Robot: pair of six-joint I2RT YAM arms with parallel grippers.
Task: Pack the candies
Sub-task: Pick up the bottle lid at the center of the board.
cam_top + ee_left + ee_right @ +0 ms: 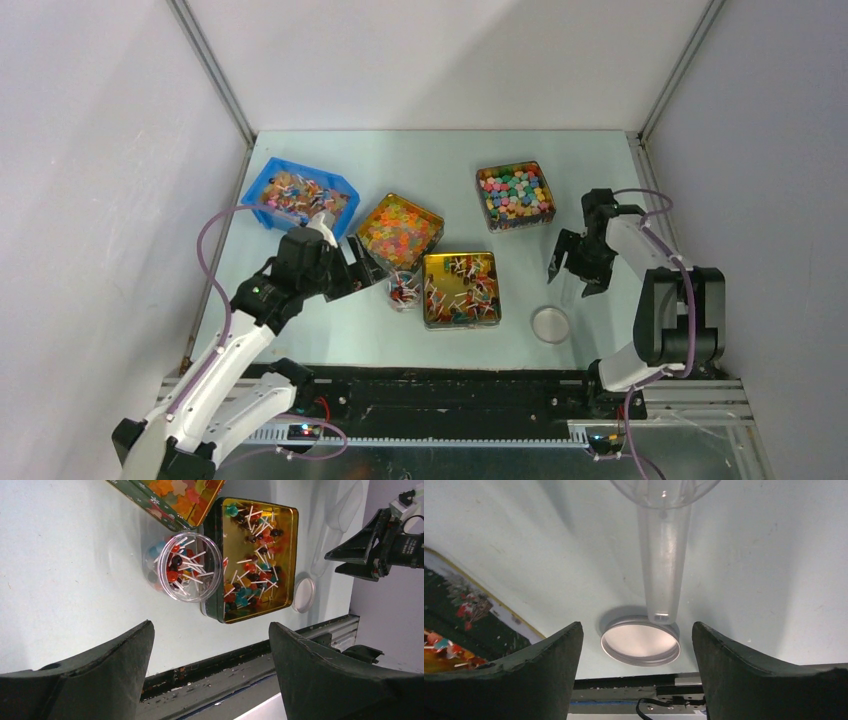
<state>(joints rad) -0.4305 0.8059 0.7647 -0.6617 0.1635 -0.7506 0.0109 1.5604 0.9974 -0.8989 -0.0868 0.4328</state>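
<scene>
Candies [462, 288] with thin white sticks and mixed red, blue, green and orange heads lie loose in the gold tin [461, 325]. This tin sits near the centre of the surface [420, 160], toward its 6 o'clock edge. More of them fill the clear jar [404, 290], which stands upright and uncapped at 9 o'clock of the gold tin, just beside its wall; contact cannot be confirmed. A further batch lies in the blue bin [258, 190], at 10 o'clock of the jar and well apart from it.

A green-walled tin [150, 505] of star-shaped sweets stands at 12 o'clock of the jar, close to both the jar and the gold tin. A second tin [520, 227], holding cube-shaped sweets, stands at 1 o'clock of the gold tin, apart from it.

The left fingers [100, 675] are spread wide with nothing between them. They hover above the surface at 9 o'clock of the jar, near it but not touching.

The right fingers [524, 675] are also spread apart and pinch nothing. They hang at 3 o'clock of the gold tin, well apart from it. A clear scoop [663, 570] lies on the surface below them. In the right wrist view its handle end overlaps the rim of a round lid [550, 324]. The lid lies flat on the surface at 7 o'clock of the right fingers and at 4 o'clock of the gold tin.
</scene>
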